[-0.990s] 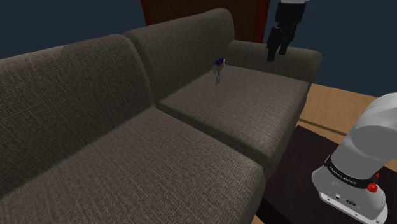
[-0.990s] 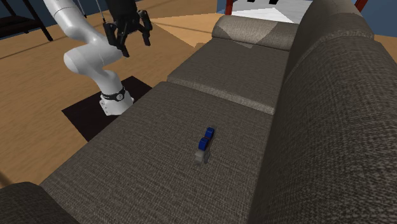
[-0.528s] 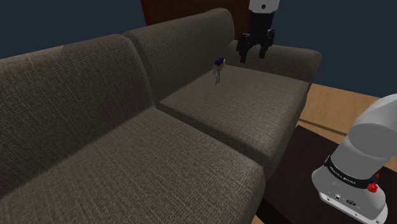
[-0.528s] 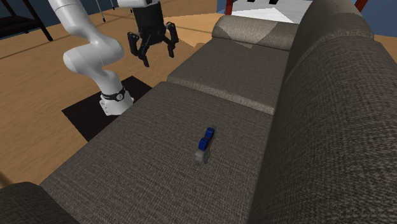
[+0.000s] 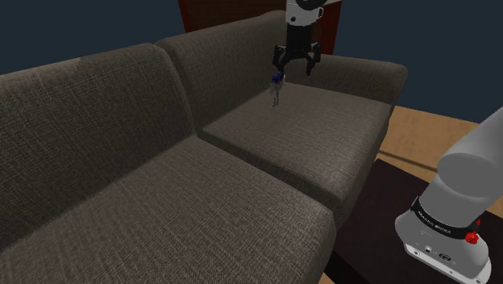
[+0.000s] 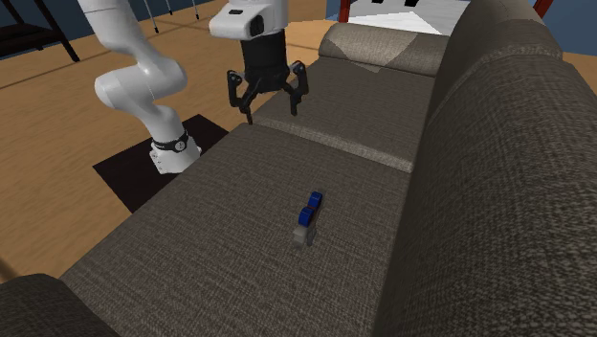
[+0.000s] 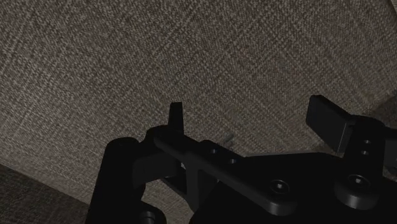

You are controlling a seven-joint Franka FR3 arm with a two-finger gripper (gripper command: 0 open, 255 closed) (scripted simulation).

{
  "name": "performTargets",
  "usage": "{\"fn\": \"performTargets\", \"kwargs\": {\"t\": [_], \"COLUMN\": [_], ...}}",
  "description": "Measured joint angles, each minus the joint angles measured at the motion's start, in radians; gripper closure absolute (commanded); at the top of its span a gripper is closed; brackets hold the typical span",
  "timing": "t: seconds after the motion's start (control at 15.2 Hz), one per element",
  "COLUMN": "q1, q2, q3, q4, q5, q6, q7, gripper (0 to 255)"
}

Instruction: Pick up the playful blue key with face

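Down at the lower right of the shoulder view sits my white base [image 5: 447, 230] on its dark stand [image 5: 375, 214], with a strip of wood floor [image 5: 427, 129] just past it. Next up is the big grey-brown sofa [image 5: 121, 161], running across most of the frame, two seat cushions side by side. On the farther cushion, upper middle of the frame and close to the backrest, is the key [image 5: 276, 89]: blue at one end, pale grey at the other, too small for me to make out any face on it. My gripper [image 5: 295, 71] hangs just above and right of it there, pointing down, jaws spread wide with nothing between them. The second exterior view shows more of a gap: key at frame centre on the seat, gripper at the upper middle over the front end of the line where the two cushions meet, well apart from it. Wrist view agrees, both fingers [image 7: 327, 118] stand apart with sofa weave beyond them. Behind the sofa, top of the shoulder view, there's a reddish-brown panel [image 5: 226, 10] against a dark blue wall [image 5: 81, 24]
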Motion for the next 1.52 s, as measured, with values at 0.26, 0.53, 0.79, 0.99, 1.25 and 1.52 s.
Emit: {"fn": "performTargets", "kwargs": {"t": [0.26,0.53,0.79,0.99,1.25,1.52], "q1": [-0.025,-0.032,-0.027,-0.026,-0.025,-0.028], "q2": [0.161,0.308,0.447,0.554,0.637,0.646], "q3": [0.015,0.006,-0.022,-0.054,-0.084,-0.087], "q4": [0.130,0.273,0.420,0.551,0.642,0.608], "q5": [-0.067,-0.131,-0.182,-0.209,-0.223,-0.226], "q6": [0.023,0.014,-0.006,-0.037,-0.052,-0.010], "q7": [0.189,0.369,0.529,0.629,0.709,0.721], "gripper": [0,0,0,0,0,0]}}
